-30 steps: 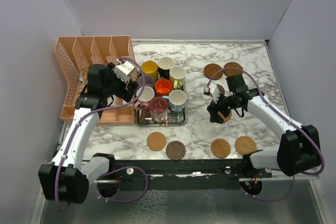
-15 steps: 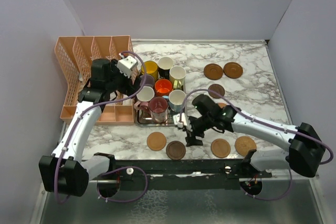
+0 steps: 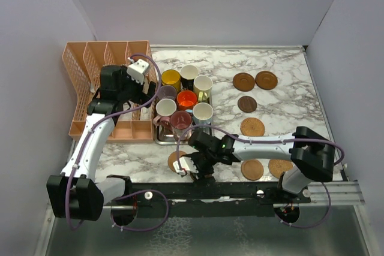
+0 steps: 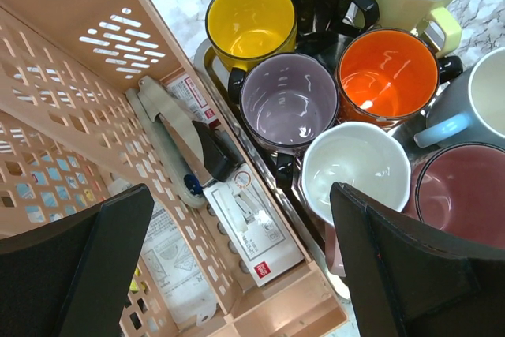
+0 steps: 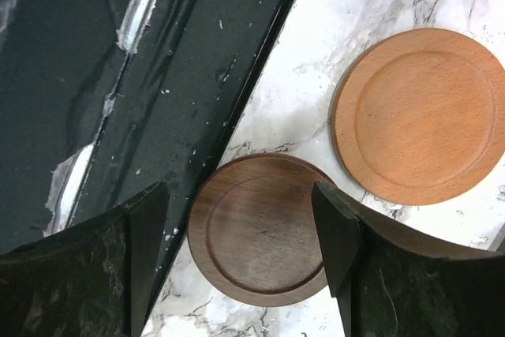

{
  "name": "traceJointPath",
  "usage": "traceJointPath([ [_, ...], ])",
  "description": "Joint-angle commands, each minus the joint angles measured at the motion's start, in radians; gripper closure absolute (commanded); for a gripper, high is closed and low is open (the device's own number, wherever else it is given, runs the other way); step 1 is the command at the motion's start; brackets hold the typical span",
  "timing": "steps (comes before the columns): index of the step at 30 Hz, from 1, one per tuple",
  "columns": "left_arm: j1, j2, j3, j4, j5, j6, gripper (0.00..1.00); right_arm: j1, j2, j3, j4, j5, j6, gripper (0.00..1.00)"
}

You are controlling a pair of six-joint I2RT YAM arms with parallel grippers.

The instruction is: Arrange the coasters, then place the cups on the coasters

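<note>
1. The left gripper [image 4: 237,195] hangs over the right side of the rack. Its fingers are wide and hold nothing.
2. The cups stand packed on the tray [image 3: 157,139], mouths up, just beside the rack [image 3: 90,64].
3. A light coaster [image 5: 422,116] lies flat near the front edge of the table [image 5: 316,61].
4. Just beside it, not touching, lies the dark coaster [image 5: 256,234], right at that edge.
5. The right gripper [image 5: 241,195] is over the dark coaster with one finger on each side. The fingers are wide and hold nothing (I cannot tell if they touch it).
6. The dark coaster is round, so it has no long side and points no way. It lies face up.
7. The right arm is much nearer to it. The left arm is well apart, back at the rack.
8. More coasters [image 3: 252,127] lie to the right, none with a cup yet.
9. I think the fingers must go very low, because the coaster is thin.
</note>
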Motion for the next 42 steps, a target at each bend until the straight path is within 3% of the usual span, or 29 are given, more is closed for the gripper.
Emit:
traceJointPath([
  [1,0.004,-0.038,-0.013,0.053,0.028,-0.012,0.01,0.010,0.023,0.036,0.047,0.056,-0.028,0.25],
  [10,0.004,-0.051,-0.026,0.068,0.047,-0.007,0.01,0.010,0.097,0.033,0.038,0.120,-0.022,0.27],
  [26,0.004,-0.042,-0.026,0.071,0.061,-0.003,0.01,0.000,0.023,-0.071,-0.002,0.228,-0.038,0.29],
  [42,0.004,-0.048,-0.027,0.071,0.072,-0.008,0.01,-0.355,-0.176,-0.193,-0.173,0.178,-0.139,0.32],
])
